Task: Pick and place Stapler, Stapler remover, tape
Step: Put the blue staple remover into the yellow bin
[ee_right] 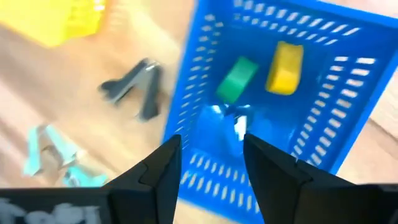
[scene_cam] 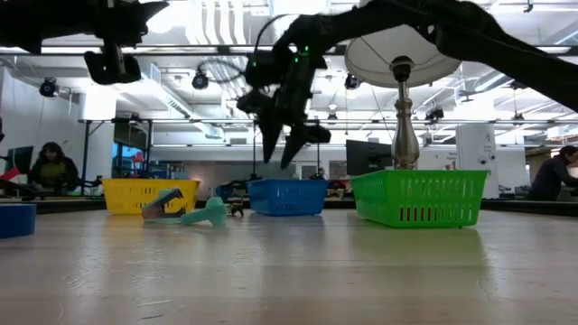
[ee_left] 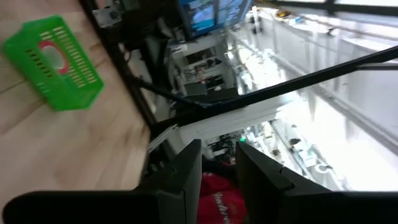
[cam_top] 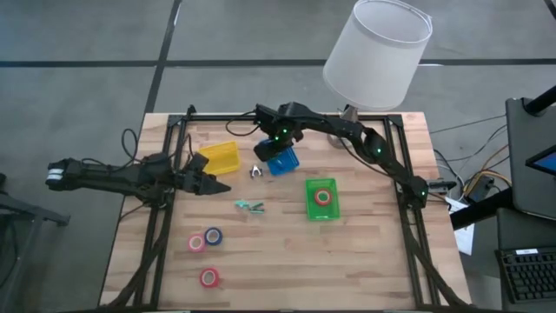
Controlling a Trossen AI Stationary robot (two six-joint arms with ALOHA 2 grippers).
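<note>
Our right gripper [ee_right: 208,158] hangs open, fingers partly spread, over the blue tray [ee_right: 311,99]; our left gripper [cam_top: 213,185], narrowly parted, moves near the worktop's left edge.

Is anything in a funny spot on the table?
Yes. One red tape roll sits in the green tray, but three more rolls, pink, blue and red, lie loose on the wooden table, far from any tray.
</note>
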